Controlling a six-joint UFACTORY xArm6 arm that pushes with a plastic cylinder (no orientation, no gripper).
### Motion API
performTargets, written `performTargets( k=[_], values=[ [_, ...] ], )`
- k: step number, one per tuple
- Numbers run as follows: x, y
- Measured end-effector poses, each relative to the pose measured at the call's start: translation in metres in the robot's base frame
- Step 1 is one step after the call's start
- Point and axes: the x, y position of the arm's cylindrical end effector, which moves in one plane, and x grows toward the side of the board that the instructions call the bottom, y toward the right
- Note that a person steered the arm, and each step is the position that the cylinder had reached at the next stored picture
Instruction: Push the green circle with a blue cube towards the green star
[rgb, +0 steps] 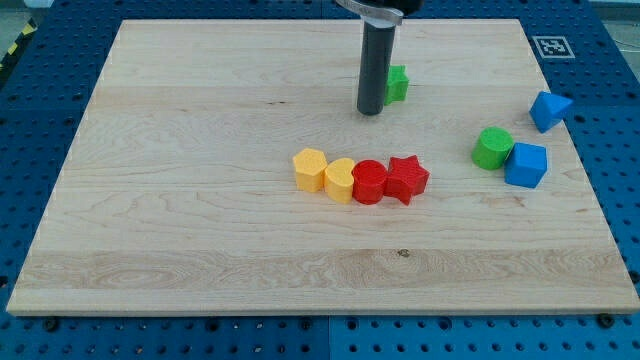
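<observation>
The green circle (492, 147) lies on the wooden board at the view's right, touching the blue cube (527, 165) on its right and slightly below. The green star (397, 83) sits near the view's top centre, partly hidden behind my rod. My tip (370, 111) rests on the board just left of and below the green star, far to the left of the green circle and the blue cube.
A second blue block (549, 109), angular in shape, lies near the board's right edge. A row in the middle holds a yellow block (310, 169), a yellow heart (340, 179), a red circle (369, 182) and a red star (405, 179), touching one another.
</observation>
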Motion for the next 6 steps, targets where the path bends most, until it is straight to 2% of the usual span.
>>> performTargets(
  k=[1,3,6],
  values=[
    [0.023,0.015],
    [0.01,0.068],
    [0.035,0.174]
  ],
)
